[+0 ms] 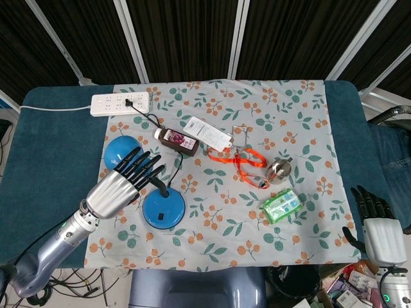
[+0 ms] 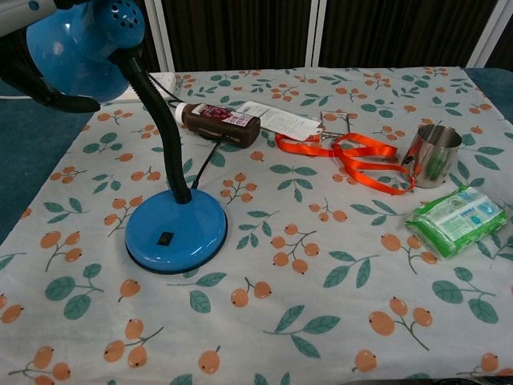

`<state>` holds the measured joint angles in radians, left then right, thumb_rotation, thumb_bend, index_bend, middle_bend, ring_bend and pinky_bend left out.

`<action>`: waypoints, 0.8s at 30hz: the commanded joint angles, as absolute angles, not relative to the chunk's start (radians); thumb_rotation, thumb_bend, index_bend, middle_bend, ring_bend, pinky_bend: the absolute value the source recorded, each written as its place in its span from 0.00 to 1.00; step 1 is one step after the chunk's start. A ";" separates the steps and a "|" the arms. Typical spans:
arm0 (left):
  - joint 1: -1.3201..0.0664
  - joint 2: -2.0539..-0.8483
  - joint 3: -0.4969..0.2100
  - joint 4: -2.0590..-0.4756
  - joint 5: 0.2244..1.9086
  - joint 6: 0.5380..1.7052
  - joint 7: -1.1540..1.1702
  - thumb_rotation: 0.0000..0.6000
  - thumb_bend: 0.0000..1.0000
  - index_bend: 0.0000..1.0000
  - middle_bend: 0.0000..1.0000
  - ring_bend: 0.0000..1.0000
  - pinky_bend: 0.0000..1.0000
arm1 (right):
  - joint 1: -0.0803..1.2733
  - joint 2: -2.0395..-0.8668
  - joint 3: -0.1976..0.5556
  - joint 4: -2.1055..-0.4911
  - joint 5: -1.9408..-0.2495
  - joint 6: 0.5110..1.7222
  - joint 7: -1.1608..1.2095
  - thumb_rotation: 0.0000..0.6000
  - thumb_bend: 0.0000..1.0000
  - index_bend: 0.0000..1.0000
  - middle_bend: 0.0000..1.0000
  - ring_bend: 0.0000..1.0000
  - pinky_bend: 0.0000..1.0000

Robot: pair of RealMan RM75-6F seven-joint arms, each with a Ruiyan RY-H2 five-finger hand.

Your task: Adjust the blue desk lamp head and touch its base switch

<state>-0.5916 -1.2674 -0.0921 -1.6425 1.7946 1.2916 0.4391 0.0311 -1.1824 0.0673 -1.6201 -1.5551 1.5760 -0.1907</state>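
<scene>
The blue desk lamp stands at the lower left of the floral cloth [image 1: 257,212] in the head view: its round base [image 1: 164,210] rests flat on the cloth, the black switch [image 2: 165,237] faces the near edge, and the black gooseneck [image 2: 164,128] rises to the lamp head [image 1: 120,151] at upper left. The left hand [image 1: 125,179] lies between head and base, fingers extended and slightly spread, fingertips just beside the lamp head; whether they touch it cannot be told. The right hand [image 1: 379,224] hangs at the lower right of the frame, off the tabletop, fingers extended and apart, holding nothing. Well apart from the lamp lie a power strip [image 1: 120,102], dark bottle [image 1: 178,140], orange lanyard [image 1: 241,163], steel cup [image 1: 279,169] and green wipes pack [image 1: 282,205].
</scene>
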 commanded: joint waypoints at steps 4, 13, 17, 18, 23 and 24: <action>-0.589 -1.266 -0.092 -1.640 1.789 1.293 0.438 1.00 0.15 0.00 0.00 0.00 0.06 | 0.032 -1.183 0.067 -1.620 -1.555 1.573 -0.192 1.00 0.17 0.00 0.06 0.12 0.16; -0.590 -1.260 -0.091 -1.642 1.788 1.291 0.439 1.00 0.15 0.00 0.00 0.00 0.06 | 0.033 -1.183 0.067 -1.621 -1.555 1.573 -0.192 1.00 0.17 0.00 0.06 0.12 0.16; -0.591 -1.256 -0.092 -1.647 1.791 1.292 0.437 1.00 0.15 0.00 0.00 0.00 0.06 | 0.033 -1.183 0.067 -1.621 -1.555 1.573 -0.194 1.00 0.17 0.00 0.06 0.12 0.16; -0.592 -1.255 -0.092 -1.648 1.791 1.290 0.437 1.00 0.15 0.00 0.00 0.00 0.06 | 0.033 -1.184 0.067 -1.621 -1.555 1.573 -0.193 1.00 0.17 0.00 0.06 0.12 0.16; -0.591 -1.251 -0.090 -1.653 1.789 1.289 0.435 1.00 0.15 0.00 0.00 0.00 0.06 | 0.033 -1.184 0.067 -1.621 -1.555 1.572 -0.193 1.00 0.17 0.00 0.06 0.12 0.16; -0.591 -1.251 -0.091 -1.654 1.788 1.289 0.435 1.00 0.15 0.00 0.00 0.00 0.06 | 0.033 -1.184 0.067 -1.621 -1.555 1.572 -0.193 1.00 0.17 0.00 0.06 0.12 0.16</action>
